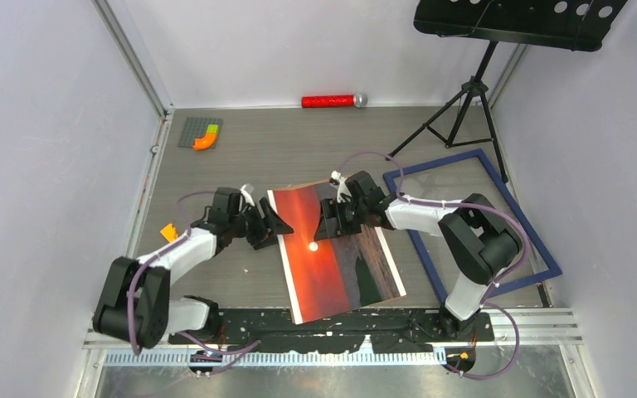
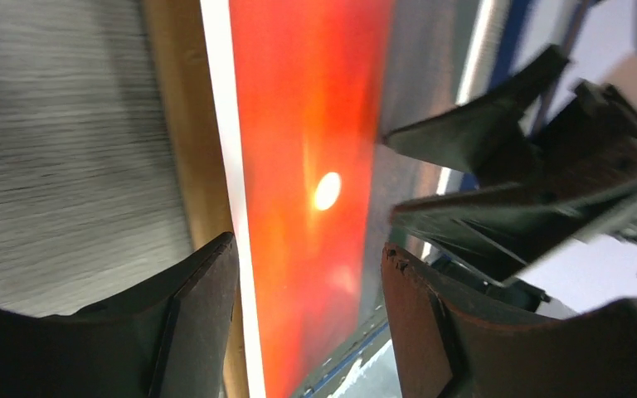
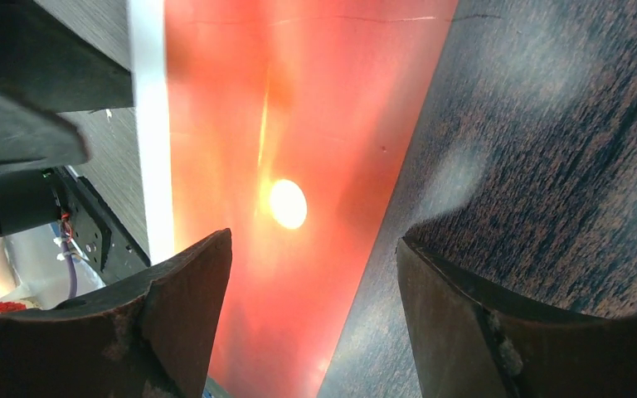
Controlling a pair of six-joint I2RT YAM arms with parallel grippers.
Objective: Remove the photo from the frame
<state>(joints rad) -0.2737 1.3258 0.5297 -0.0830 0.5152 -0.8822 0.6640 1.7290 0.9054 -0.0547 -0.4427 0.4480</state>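
Observation:
The photo (image 1: 332, 265), a red-orange sunset with a small bright sun and white edges, lies flat on the table between the arms, outside the frame. The dark blue frame (image 1: 431, 164) lies to its right, partly under the right arm. My left gripper (image 1: 278, 222) is open at the photo's left edge. In the left wrist view, my left gripper (image 2: 308, 245) hovers over the photo (image 2: 299, 124), one finger over a brown board (image 2: 191, 166) that shows beside the white edge. My right gripper (image 1: 325, 228) stands open over the sun; in its own view the gripper (image 3: 313, 239) is above the photo (image 3: 299, 99).
A black music stand (image 1: 473, 91) stands at the back right. A red tube with a grey cap (image 1: 332, 101) lies by the back wall. A grey baseplate with an orange piece (image 1: 201, 133) sits at the back left. Walls close in both sides.

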